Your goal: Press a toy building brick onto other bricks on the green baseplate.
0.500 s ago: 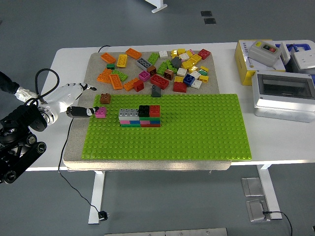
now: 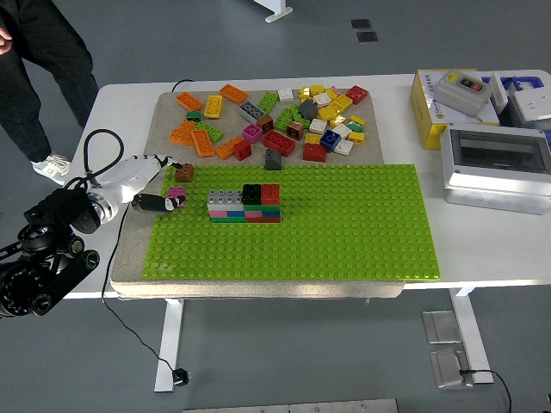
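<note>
Since half a second ago, the robot's left hand [image 2: 153,182], white-shelled with dark fingertips, has moved a little to the right and now sits over the left edge of the bright green studded baseplate [image 2: 344,224], its fingers spread apart, the lower one at a small pink toy brick [image 2: 176,195] at that edge, with a small brown brick [image 2: 183,172] just beyond its fingertips. A person in dark trousers and white shoes [image 2: 39,77] has come into view at the top left corner, standing on the floor beside the table. The low stack of grey, black, red, pink, blue and green bricks [image 2: 244,205] sits unchanged on the baseplate, just right of the pink brick and apart from it. Behind the baseplate, a loose heap of orange, yellow, red, green and white bricks [image 2: 284,120] lies on the grey felt mat [image 2: 164,112] that covers the white table [image 2: 482,237]. At the table's right end stand a yellow box with a grey switch unit [image 2: 456,95] and a grey enclosure with a clear lid [image 2: 498,168]. Beneath is grey floor [image 2: 327,344].
</note>
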Controlling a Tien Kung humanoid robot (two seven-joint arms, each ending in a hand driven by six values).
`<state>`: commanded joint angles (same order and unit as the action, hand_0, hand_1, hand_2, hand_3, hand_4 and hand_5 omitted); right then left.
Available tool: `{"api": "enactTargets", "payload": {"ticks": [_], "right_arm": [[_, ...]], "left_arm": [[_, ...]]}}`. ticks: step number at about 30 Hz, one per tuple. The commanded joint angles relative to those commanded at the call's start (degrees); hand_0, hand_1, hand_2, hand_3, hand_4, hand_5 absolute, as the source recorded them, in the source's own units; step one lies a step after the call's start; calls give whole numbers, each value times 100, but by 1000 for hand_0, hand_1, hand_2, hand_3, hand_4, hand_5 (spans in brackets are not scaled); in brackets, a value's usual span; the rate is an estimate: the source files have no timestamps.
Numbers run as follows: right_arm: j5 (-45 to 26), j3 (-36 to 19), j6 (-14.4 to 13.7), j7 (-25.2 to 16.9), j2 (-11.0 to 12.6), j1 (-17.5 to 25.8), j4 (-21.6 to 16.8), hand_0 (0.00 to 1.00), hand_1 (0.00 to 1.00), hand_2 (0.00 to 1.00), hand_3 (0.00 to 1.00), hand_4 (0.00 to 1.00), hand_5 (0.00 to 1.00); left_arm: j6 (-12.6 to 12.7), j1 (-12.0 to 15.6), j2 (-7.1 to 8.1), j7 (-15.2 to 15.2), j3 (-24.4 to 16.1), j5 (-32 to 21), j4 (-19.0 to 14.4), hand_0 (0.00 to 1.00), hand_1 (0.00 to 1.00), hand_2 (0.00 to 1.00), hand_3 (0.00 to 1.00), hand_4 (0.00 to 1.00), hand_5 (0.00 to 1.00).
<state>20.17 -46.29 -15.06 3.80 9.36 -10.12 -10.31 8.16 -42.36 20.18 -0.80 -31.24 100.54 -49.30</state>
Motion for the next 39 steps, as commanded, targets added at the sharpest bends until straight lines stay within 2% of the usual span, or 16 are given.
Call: {"api": "enactTargets", "payload": {"ticks": [14,27,39], "right_arm": [[-68,61,6,-11,13,-26,0,702,698,698,705,388,801],[-160,138,10,-29,16,-55,0,702,699,699,705,389,802],[-139,126,12,-21,13,-65,0,702,697,700,706,390,803]], "left_arm": [[-21,-71,-23,-24,349,-202,222,998,960,972,853,719,416],[4,-173,-71,-81,450,-460,512,998,960,972,840,716,412],[20,-200,-125,-118,520,-628,617,998,962,973,815,714,407]]}}
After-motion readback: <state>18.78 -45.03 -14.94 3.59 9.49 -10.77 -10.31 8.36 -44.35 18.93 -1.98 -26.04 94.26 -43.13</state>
